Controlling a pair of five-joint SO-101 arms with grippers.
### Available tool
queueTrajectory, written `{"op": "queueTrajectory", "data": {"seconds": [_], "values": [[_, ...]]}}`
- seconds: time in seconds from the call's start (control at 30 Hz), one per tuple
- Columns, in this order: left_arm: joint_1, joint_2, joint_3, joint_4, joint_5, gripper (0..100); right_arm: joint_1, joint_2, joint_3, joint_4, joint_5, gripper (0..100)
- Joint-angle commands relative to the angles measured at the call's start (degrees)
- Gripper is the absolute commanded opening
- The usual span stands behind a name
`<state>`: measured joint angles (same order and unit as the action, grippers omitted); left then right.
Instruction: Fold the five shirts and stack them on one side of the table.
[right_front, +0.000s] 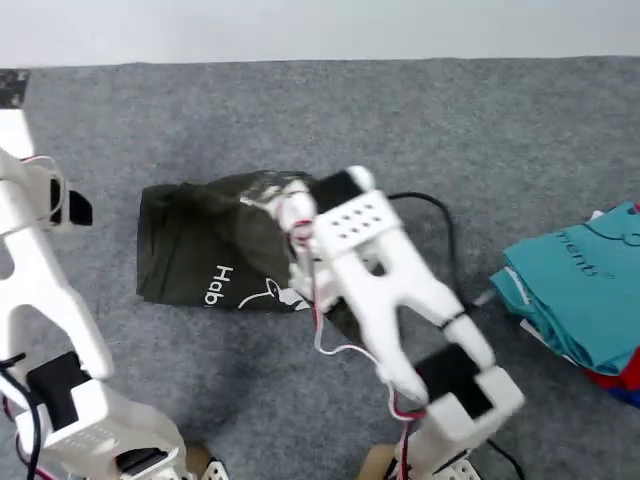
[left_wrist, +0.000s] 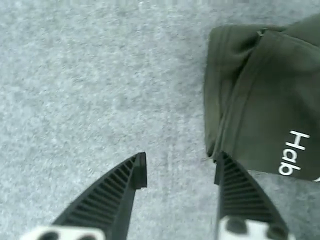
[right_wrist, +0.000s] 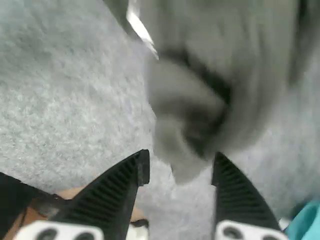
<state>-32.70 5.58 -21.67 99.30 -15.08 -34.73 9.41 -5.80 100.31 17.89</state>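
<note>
**Dark shirt mid-fold: status and next move**

**Position of work.** The dark shirt (right_front: 200, 245) lies near the middle of the desk (right_front: 400, 100), somewhat toward the left edge. It is doubled over into a rough rectangle with white print on top, but the side nearest the right arm (right_front: 380, 260) is bunched and uneven. A stack of shirts (right_front: 585, 290), teal on top with red beneath, sits at the right edge, well apart from the dark shirt.

**Tool state.**
- Left tool (left_wrist: 180, 172): jaws apart, holding nothing. It hangs over bare desk, just beside the left border of the dark shirt.
- Right tool (right_wrist: 180, 167): jaws apart. A blurred lump of cloth lies just ahead of its tips. Contact cannot be confirmed, and nothing is clamped.

**Step in hand.** Judged from the layout, the dark shirt is part-way through folding, while the shirts at the right edge appear already finished. The count in the stack cannot be read.

**Next move requires:**
1. Close the right tool on the bunched edge, taking only the top layer.
2. Carry that edge across to square the rectangle.
3. Use the left tool to pin the left border so that the shirt does not slide.
4. Transfer the folded shirt onto the stack.

**Caution.** A black cable (right_front: 440, 215) runs beside the right arm and could snag the cloth.
</note>
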Motion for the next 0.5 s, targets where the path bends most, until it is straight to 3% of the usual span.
{"op": "queueTrajectory", "data": {"seconds": [0.0, 0.47], "values": [[-1.9, -0.3, 0.0, -0.3, -1.9, 23, -2.5, 4.5, -8.6, 2.0, 3.7, 23.5], [-4.7, -0.2, 4.9, -1.7, -3.6, 23, -2.4, 23.6, -18.7, 1.6, 5.8, 23.5]]}}
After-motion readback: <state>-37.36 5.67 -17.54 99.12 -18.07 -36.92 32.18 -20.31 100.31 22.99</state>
